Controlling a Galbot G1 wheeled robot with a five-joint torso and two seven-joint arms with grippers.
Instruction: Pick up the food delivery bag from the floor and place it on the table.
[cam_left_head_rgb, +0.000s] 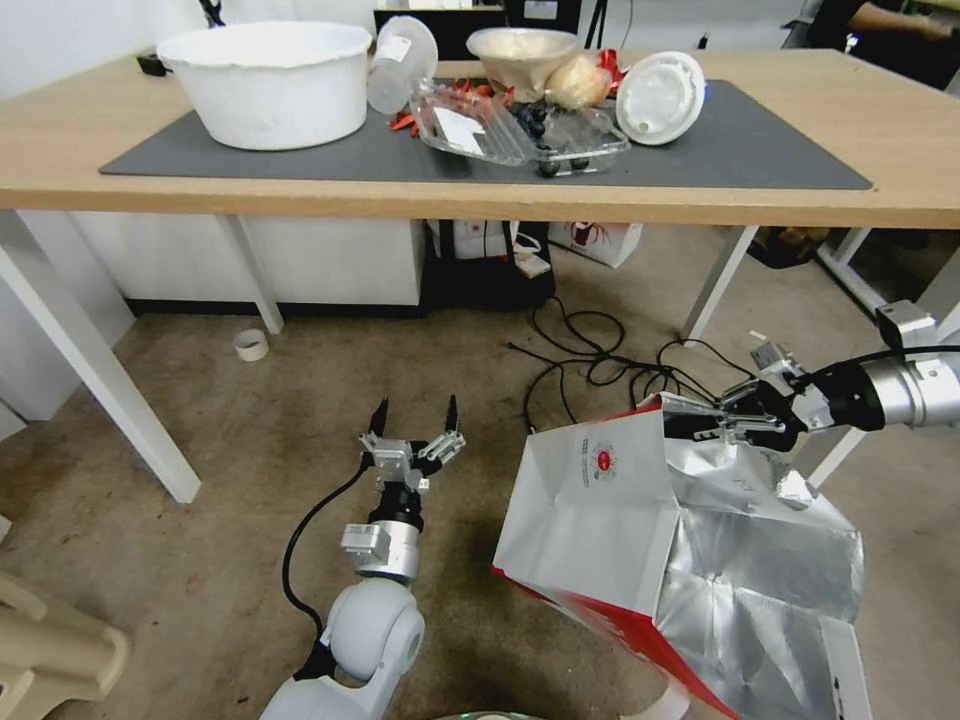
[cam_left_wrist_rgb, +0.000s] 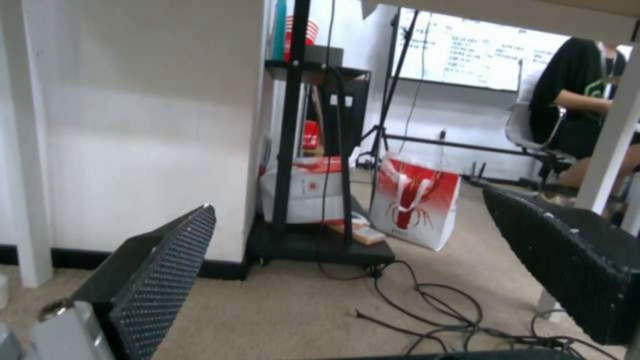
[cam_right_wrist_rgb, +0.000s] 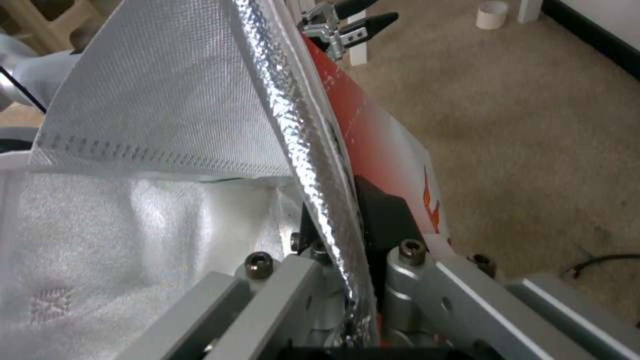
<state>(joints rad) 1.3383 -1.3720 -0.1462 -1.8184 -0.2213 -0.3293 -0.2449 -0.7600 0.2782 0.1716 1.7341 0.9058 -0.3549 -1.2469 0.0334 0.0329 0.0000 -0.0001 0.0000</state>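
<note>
The left gripper hangs low over the floor, to the left of the bag, with its jaws spread wide and nothing in them. The bag sits on the floor in front of the counter, tipped a little, with its shiny inside showing. The right gripper is at the bag's top edge, on the right side of the bag. Its jaws are pinching the edge, with the foil wall between them.

The job now is to lift the bag up. I think the pinch should stay tight, because the wall is thin and could slip or tear. A slow, straight lift looks best, so the bag does not swing. It has to go higher than the counter's front edge before it moves over the mat. The free gripper could help hold the bag's left side.

Counting: one bag to move, one counter, two grippers. On the counter, past the bag, there is one big white bowl, one smaller bowl and some clear trays I cannot count well. One roll of tape lies on the floor, far left of the bag.
</note>
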